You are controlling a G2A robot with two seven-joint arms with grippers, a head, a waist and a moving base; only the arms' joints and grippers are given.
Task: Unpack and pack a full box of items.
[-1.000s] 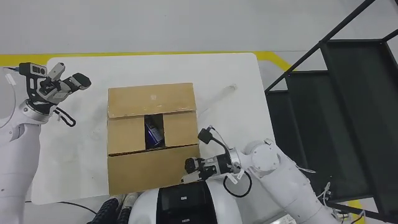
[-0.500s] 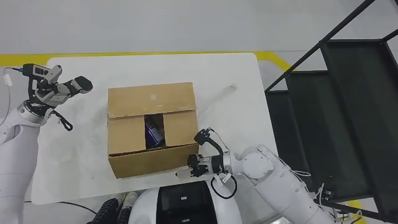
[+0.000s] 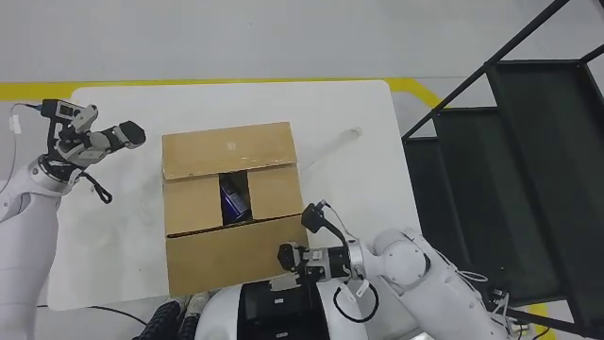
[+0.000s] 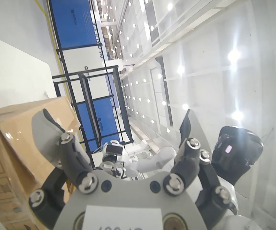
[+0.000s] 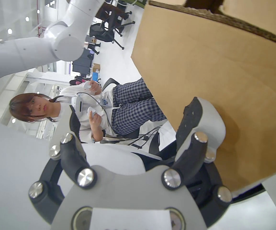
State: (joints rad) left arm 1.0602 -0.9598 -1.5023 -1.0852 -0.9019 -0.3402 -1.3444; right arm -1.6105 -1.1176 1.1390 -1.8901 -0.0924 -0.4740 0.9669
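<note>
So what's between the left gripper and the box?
Nothing. The top view shows only bare table between the left gripper and the box.

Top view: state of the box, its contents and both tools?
box: on the table, top flaps partly open, gap in the middle.
blue item: inside the box, visible through the gap.
left tool: open, empty, apart from the box.
right tool: open, empty, by the box's near side.

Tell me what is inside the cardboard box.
Through the gap between its flaps, the box shows one dark blue item. The flaps cover the rest of the inside.
</note>
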